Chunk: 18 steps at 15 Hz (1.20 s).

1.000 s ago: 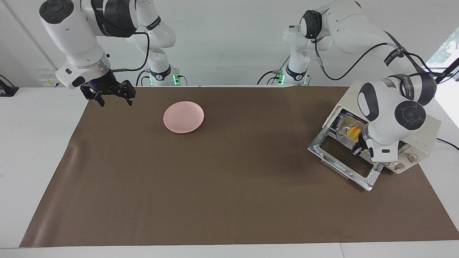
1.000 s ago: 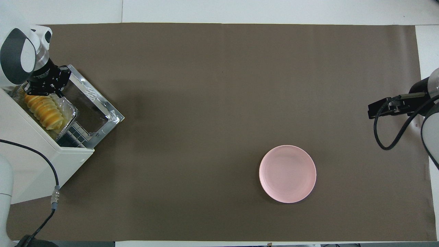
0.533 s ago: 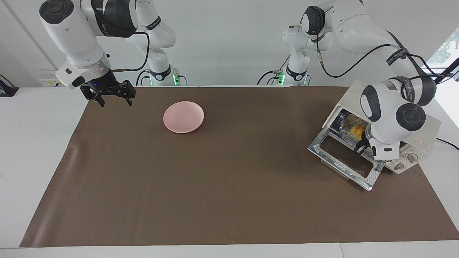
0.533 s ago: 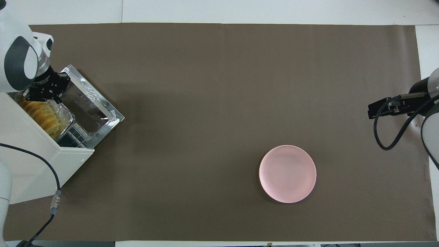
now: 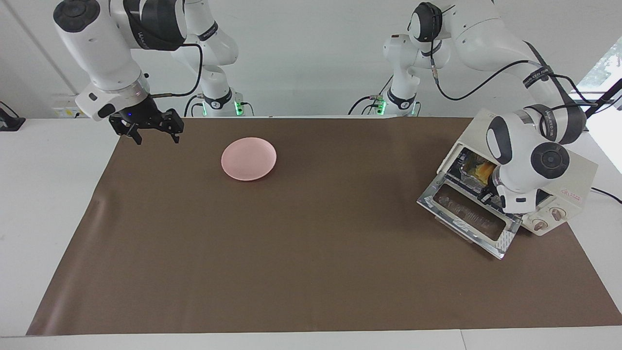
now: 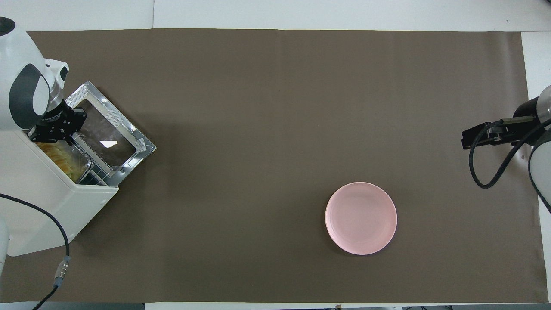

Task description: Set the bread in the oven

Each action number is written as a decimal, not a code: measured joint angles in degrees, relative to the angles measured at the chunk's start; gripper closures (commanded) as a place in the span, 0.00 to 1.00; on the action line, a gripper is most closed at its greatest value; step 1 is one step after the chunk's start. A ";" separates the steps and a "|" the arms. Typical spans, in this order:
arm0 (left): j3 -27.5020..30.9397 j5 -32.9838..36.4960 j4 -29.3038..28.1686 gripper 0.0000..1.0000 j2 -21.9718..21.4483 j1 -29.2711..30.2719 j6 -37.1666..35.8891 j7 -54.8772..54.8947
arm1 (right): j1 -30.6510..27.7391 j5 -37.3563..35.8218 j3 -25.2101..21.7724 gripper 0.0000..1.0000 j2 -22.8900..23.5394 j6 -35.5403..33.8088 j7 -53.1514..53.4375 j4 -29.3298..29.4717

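1. The left pincer [image 6: 58,129], pressed together and pinching the rim of the bread's tray, is hovering at the mouth of the boxy cream-white toaster oven [image 5: 573,184], over its lowered glass door [image 6: 107,142].
2. The golden ridged bread [image 6: 60,155] is lying inside the oven in a clear tray [image 6: 82,165], long axis running along the opening.
3. The right pincer [image 5: 150,129], spread, is waiting near the round pink plate [image 5: 249,159].
4. The brown tabletop [image 5: 311,253] is giving room to swing the door.

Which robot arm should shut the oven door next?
Probably the left: its shut gripper is right at the oven mouth, above the open door. The right gripper waits, open, at the table's other end.
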 measured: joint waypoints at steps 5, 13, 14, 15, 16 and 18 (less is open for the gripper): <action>0.00 0.04 -0.37 0.00 -0.55 -0.26 0.57 2.99 | 0.00 0.00 0.00 0.00 0.00 0.00 0.00 0.00; -0.19 0.06 2.81 0.00 -1.72 -0.69 2.42 10.83 | 0.00 0.00 0.00 0.00 0.00 0.00 0.00 0.00; -0.22 0.06 3.93 0.00 -2.09 -0.72 2.42 11.49 | 0.00 0.00 0.00 0.00 0.00 0.00 0.00 0.00; -0.27 0.00 4.87 0.00 -2.47 -0.81 2.42 12.20 | 0.00 0.00 0.00 0.00 0.00 0.00 0.00 0.00; -0.36 -0.23 5.54 0.00 -2.85 -0.92 2.42 13.32 | 0.00 0.00 0.00 0.00 0.00 0.00 0.00 0.00; -0.78 -1.28 6.23 0.00 -3.84 -1.20 2.42 17.96 | 0.00 0.00 0.00 0.00 0.00 0.00 0.00 0.00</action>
